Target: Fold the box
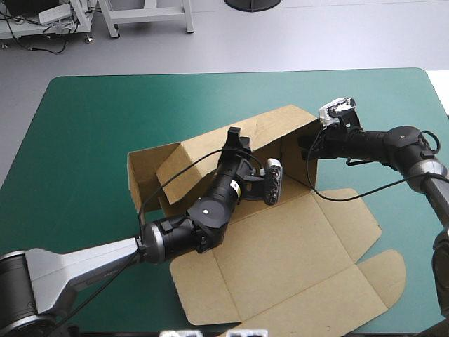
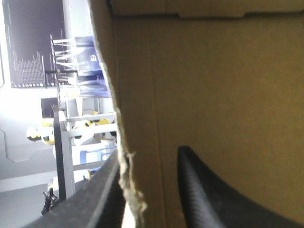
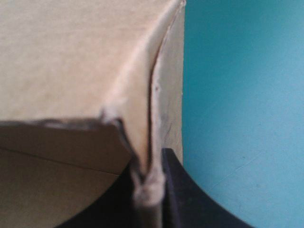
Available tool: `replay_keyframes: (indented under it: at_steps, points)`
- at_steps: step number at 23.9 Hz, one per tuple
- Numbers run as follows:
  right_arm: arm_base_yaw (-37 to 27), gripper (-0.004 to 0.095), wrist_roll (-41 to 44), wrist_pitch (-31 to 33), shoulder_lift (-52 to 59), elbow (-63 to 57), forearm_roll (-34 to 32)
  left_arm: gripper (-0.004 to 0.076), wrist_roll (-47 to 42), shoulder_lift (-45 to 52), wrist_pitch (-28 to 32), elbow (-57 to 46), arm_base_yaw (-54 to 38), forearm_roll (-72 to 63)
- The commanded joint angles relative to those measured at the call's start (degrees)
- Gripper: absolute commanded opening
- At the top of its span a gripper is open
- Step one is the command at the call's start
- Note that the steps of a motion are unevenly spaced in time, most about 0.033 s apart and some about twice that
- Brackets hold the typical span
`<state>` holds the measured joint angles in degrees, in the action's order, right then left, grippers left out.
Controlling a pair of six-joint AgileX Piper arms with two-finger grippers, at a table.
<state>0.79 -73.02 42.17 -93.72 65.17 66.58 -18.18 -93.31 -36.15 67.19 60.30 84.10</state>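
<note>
a teal-green cover (image 1: 84, 140) is spread over the table. a brown box (image 1: 280, 260) is set near its middle, walls partly raised, lid flat. the rear wall's edge is close to the part-open left gripper (image 2: 149, 154). its right corner is clamped tight by the right gripper (image 3: 147, 164).

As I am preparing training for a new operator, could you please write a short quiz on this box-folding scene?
1. True or false: the right gripper is shut on a raised wall of the box.
2. Which part lies flat on the teal-green cover? A the lid; B the far wall; C the right wall.
3. Fill in: the left gripper is close to the box's ___ wall.
Key: 1 true; 2 A; 3 far.
</note>
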Motion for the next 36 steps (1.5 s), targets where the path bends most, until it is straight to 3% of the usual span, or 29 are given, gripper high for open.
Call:
replay_keyframes:
  at_steps: [1,11,20,23,24,25,27,31,33,36]
  points:
    - [0.00,-0.0014,3.03,1.96,1.77,1.38,0.65,0.0254,-3.66,1.39,2.77,1.22,3.96,4.01]
    - [0.00,-0.0015,5.71,1.05,1.77,1.38,-0.70,0.0253,-3.96,1.39,-2.47,1.22,13.70,6.44]
    - [0.00,-0.0015,6.77,0.48,1.77,1.38,-1.34,0.0249,-15.51,1.61,-13.26,1.22,20.61,11.31]
    - [0.00,-0.0015,8.13,0.48,1.77,1.38,-1.73,0.0158,-19.36,2.96,-15.14,1.22,21.55,13.48]
    - [0.00,-0.0015,8.70,0.48,1.77,1.38,-2.67,0.0033,-22.27,4.52,-13.79,1.76,21.55,13.16]
    - [0.00,-0.0016,9.10,0.48,1.77,1.38,-3.42,-0.0003,-23.63,5.51,-13.51,2.29,21.55,12.89]
    - [0.00,-0.0015,11.09,0.48,1.77,1.38,-5.43,0.0005,-26.91,8.80,-12.30,4.73,21.55,12.50]
    - [0.00,-0.0016,13.00,1.37,1.77,1.38,-6.69,0.0017,-26.33,15.34,-0.96,12.52,14.37,-4.18]
    - [0.00,-0.0015,15.08,2.36,1.77,1.38,-8.04,0.0017,-20.72,18.37,3.56,15.73,3.30,-13.90]
    - [0.00,-0.0014,20.17,3.47,1.77,1.85,-14.14,0.0017,-13.56,19.73,4.53,17.18,-8.75,-24.06]
